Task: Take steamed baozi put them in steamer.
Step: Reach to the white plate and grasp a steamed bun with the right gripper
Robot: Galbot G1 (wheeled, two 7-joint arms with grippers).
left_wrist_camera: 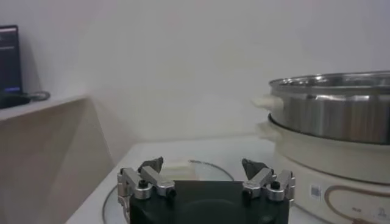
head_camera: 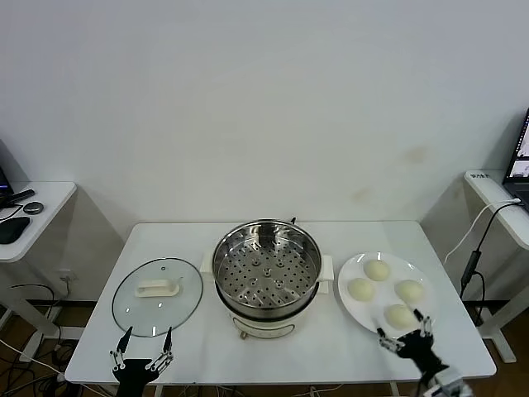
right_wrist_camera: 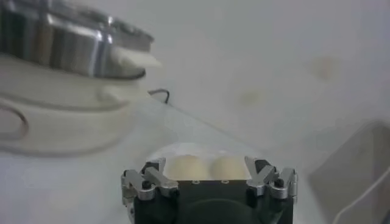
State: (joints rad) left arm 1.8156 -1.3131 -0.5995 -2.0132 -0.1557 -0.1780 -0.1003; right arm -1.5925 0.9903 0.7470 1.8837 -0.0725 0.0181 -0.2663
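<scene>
Several cream-white baozi lie on a flat white plate (head_camera: pixel 357 310) at the right: one at the back (head_camera: pixel 377 270), one at the left (head_camera: pixel 361 289), one at the right (head_camera: pixel 409 290), one at the front (head_camera: pixel 399 315). The steel steamer (head_camera: pixel 266 266) with its perforated tray stands mid-table on a cream base, with nothing in it. My right gripper (head_camera: pixel 405 333) is open, just in front of the front baozi, near the table's front edge. In the right wrist view two baozi (right_wrist_camera: pixel 186 166) show just beyond the open gripper (right_wrist_camera: pixel 209 171). My left gripper (head_camera: pixel 143 345) is open and empty at the front left.
A round glass lid (head_camera: pixel 157 296) with a white handle lies left of the steamer, just beyond my left gripper (left_wrist_camera: pixel 202 169); the steamer (left_wrist_camera: pixel 332 115) shows at the side of the left wrist view. Side desks stand at both room edges.
</scene>
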